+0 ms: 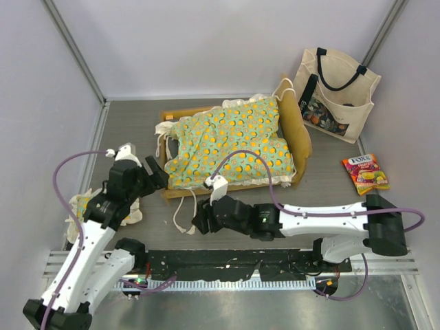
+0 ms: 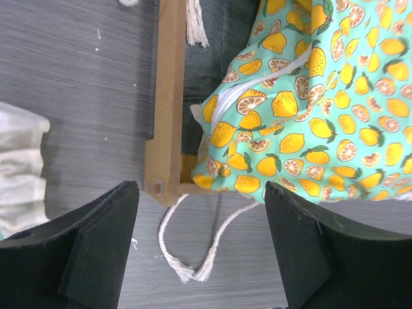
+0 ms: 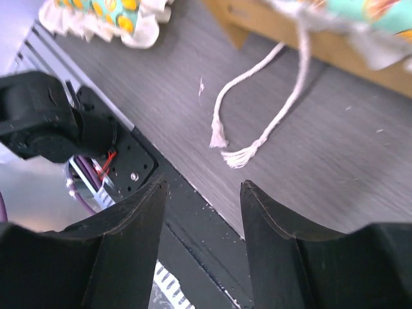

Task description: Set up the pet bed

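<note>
Wood frame (image 1: 302,141) largely hidden, beneath green cushion (image 1: 234,141)

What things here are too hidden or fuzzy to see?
1. Top view: the small pillow is mostly hidden under the left arm.
2. Top view: the mattress cushion covers the base of the bed frame.
3. Left wrist view: the bed frame is cut off by the top edge.
4. Right wrist view: the mattress cushion is blurred and cut by the top edge.
5. Top view: the tote bag print is too small to make out.
</note>
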Action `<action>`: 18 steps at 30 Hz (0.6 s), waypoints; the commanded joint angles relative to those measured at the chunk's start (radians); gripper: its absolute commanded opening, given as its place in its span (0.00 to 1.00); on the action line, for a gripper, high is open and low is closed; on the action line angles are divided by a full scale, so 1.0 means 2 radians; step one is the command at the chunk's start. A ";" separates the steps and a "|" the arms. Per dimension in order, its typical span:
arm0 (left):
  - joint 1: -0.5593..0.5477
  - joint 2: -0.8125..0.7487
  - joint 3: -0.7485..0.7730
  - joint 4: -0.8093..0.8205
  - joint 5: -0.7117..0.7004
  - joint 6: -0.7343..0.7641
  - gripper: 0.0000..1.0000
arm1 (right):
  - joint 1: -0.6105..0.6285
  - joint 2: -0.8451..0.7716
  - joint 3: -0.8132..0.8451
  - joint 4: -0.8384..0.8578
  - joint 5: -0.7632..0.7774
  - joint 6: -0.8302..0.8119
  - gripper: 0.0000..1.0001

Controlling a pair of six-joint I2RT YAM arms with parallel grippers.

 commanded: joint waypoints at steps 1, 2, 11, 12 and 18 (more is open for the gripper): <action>0.001 -0.065 -0.004 -0.050 -0.045 -0.066 0.83 | 0.024 0.054 0.028 0.040 -0.002 -0.002 0.54; 0.001 -0.077 -0.008 -0.055 -0.048 -0.073 0.83 | 0.025 0.083 0.034 0.046 -0.013 -0.009 0.55; 0.001 -0.132 -0.032 -0.090 -0.029 -0.102 0.84 | 0.026 0.208 0.117 0.043 -0.015 -0.081 0.53; 0.002 -0.134 -0.031 -0.087 -0.029 -0.101 0.84 | 0.026 0.226 0.123 0.043 -0.021 -0.087 0.53; 0.001 -0.136 -0.027 -0.090 -0.033 -0.087 0.85 | 0.025 0.282 0.165 0.031 -0.033 -0.114 0.53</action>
